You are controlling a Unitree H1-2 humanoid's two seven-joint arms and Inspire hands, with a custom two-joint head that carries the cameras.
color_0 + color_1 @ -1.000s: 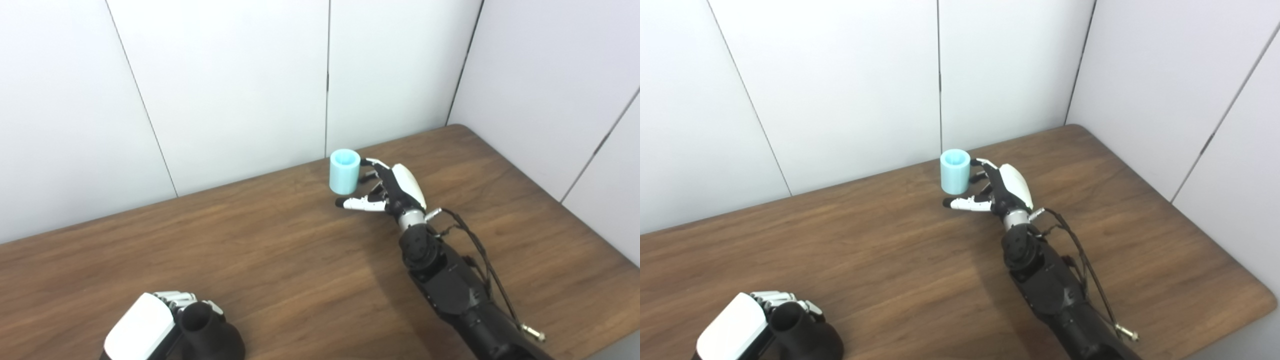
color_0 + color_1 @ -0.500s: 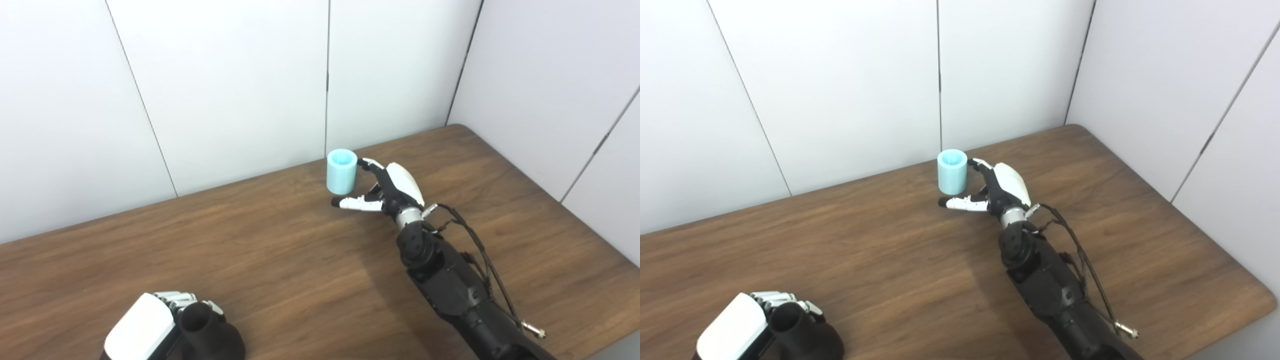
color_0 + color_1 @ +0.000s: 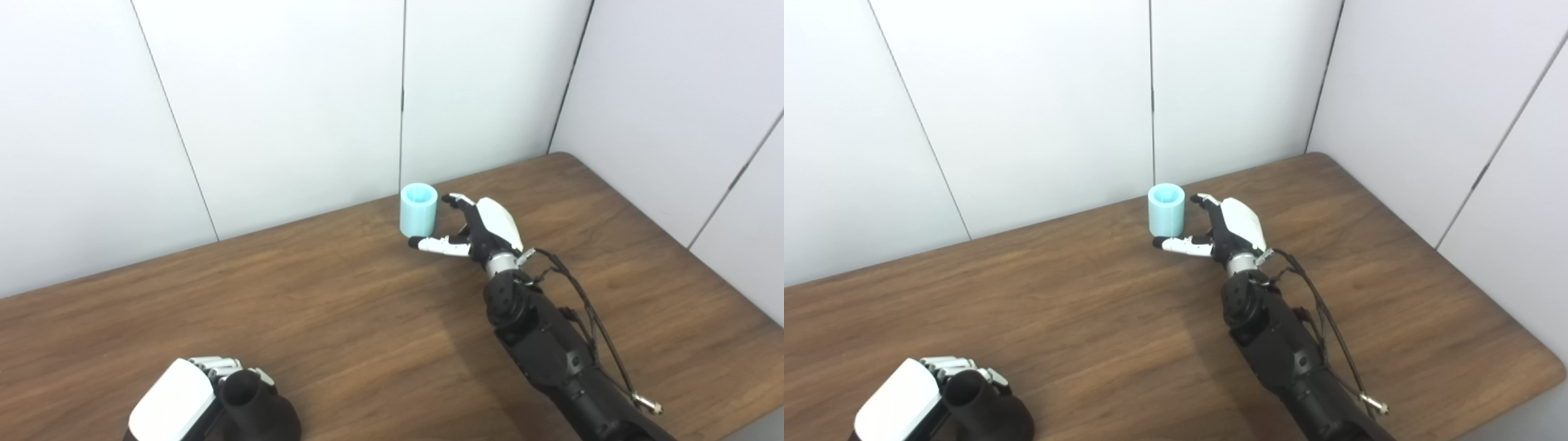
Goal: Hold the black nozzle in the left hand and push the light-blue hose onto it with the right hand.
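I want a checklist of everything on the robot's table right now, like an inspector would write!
Surface: brown wooden table, rounded far right corner.
Job's things: light-blue hose, a short open-topped piece standing upright near the back wall; black nozzle, at the near left edge, opening up.
Clutter: nothing seen.
Hands: left hand wrapped around the nozzle; right hand open beside the hose, fingers apart, thumb reaching in front of its base; no grip yet.
Cables: thin black wires looped along the right forearm.
Surroundings: white wall panels with dark seams, behind and to the right.
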